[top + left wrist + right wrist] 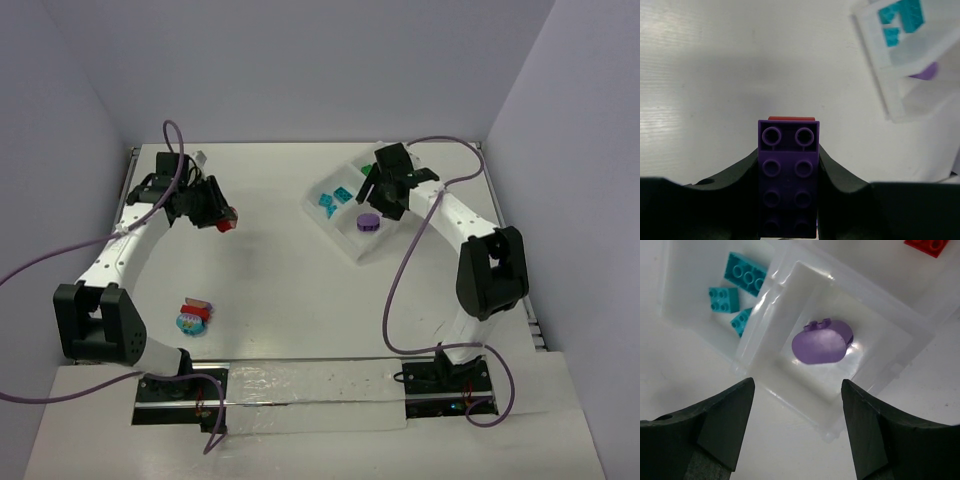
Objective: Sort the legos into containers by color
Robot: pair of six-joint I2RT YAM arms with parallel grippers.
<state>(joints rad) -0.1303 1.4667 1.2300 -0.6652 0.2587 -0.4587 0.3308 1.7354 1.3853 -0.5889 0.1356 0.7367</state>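
My left gripper (pixel 222 216) is shut on a stacked clump, a purple brick (pixel 788 175) with a red brick (pixel 791 118) behind it, held above the table's left side. My right gripper (pixel 385 196) is open and empty above the clear tray (pixel 345 240); in the right wrist view (pixel 797 390) its fingers (pixel 725 425) hover over the tray's near corner. A rounded purple brick (pixel 822 342) lies in one compartment, and teal bricks (pixel 740 275) lie in another. A red brick (pixel 927 246) shows at the frame edge. A multicoloured clump (pixel 192 317) lies on the table at front left.
The tray (pixel 890 75) also shows in the left wrist view at the top right, with teal bricks (pixel 900 20) in it. A small green piece (pixel 367 170) shows beside the right gripper. Walls close in the table at the back and both sides.
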